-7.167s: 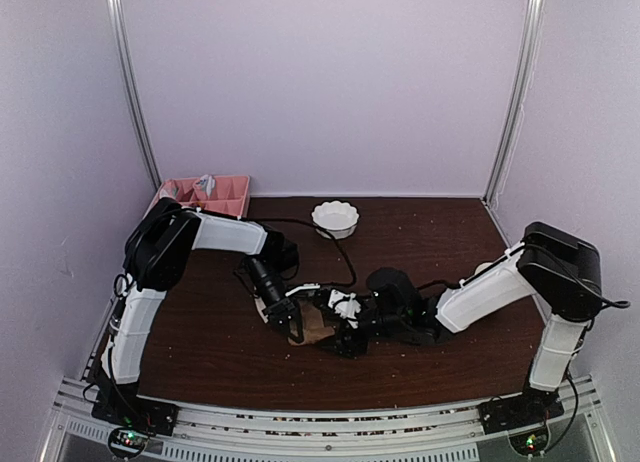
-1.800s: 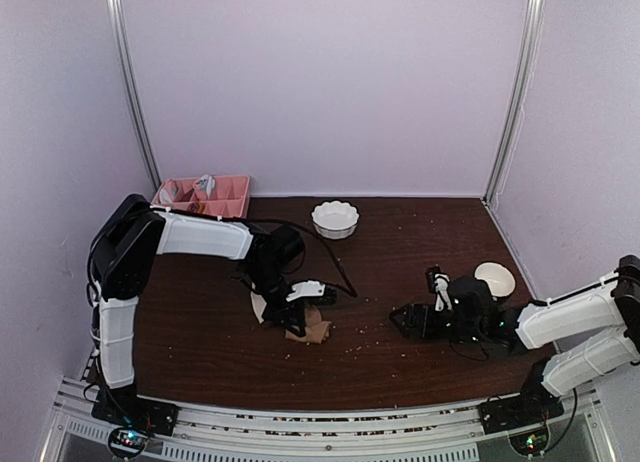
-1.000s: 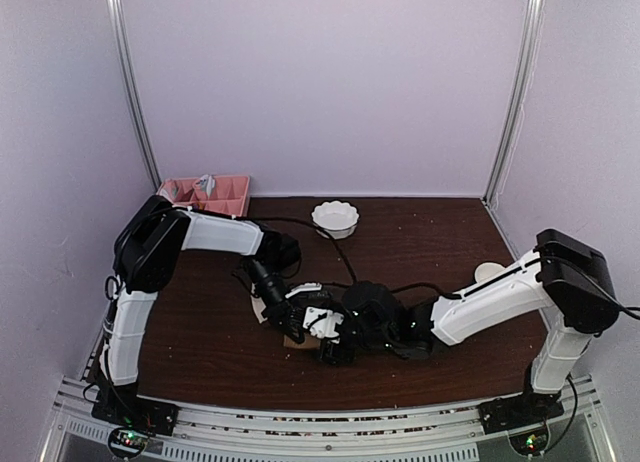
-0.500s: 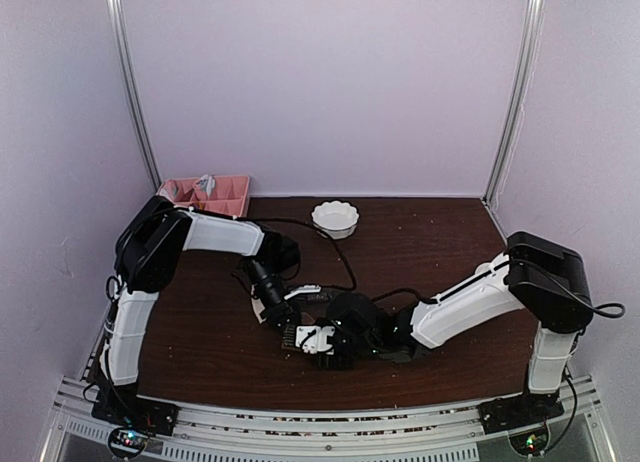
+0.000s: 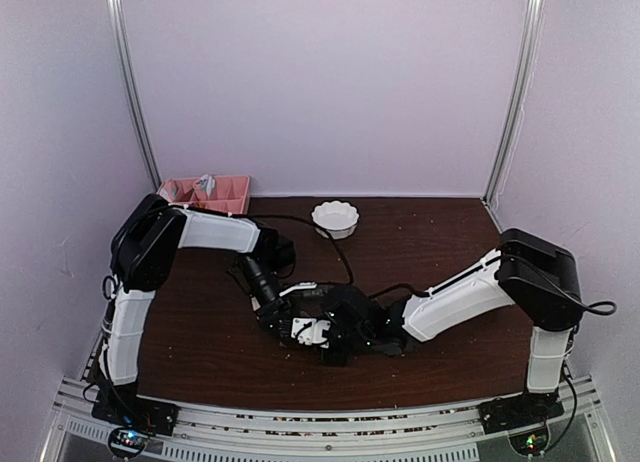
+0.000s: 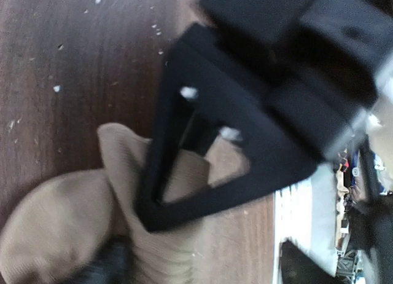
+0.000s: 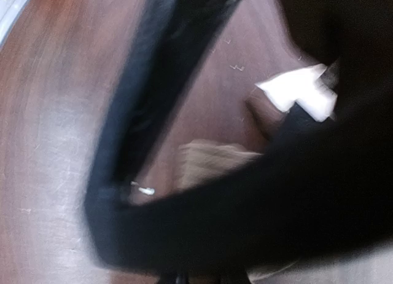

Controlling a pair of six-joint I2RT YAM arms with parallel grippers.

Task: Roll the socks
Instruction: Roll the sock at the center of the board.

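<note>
A tan sock [image 6: 58, 235] lies bunched on the brown table [image 6: 55, 81], its ribbed cuff toward the near edge. My left gripper [image 6: 202, 268] hangs right over it, open, with its fingers wide apart at the bottom corners of the left wrist view. A black triangular finger [image 6: 202, 204] of my right gripper [image 5: 318, 340] presses on the cuff. The right wrist view is blurred and shows a strip of tan sock [image 7: 215, 161] behind dark fingers [image 7: 123, 142]. From above, both grippers meet at the table's middle front, my left gripper [image 5: 280, 315] beside the right, and they hide the socks.
A white scalloped bowl [image 5: 335, 219] stands at the back centre. A pink divided tray [image 5: 205, 194] sits at the back left corner. Crumbs dot the table. The right arm [image 5: 450, 294] stretches low across the right half. The metal rail runs along the near edge [image 5: 320, 427].
My right arm has swung in from the right and slid left over the sock, covering it from above. The left gripper has stayed at the sock, shifted slightly back.
</note>
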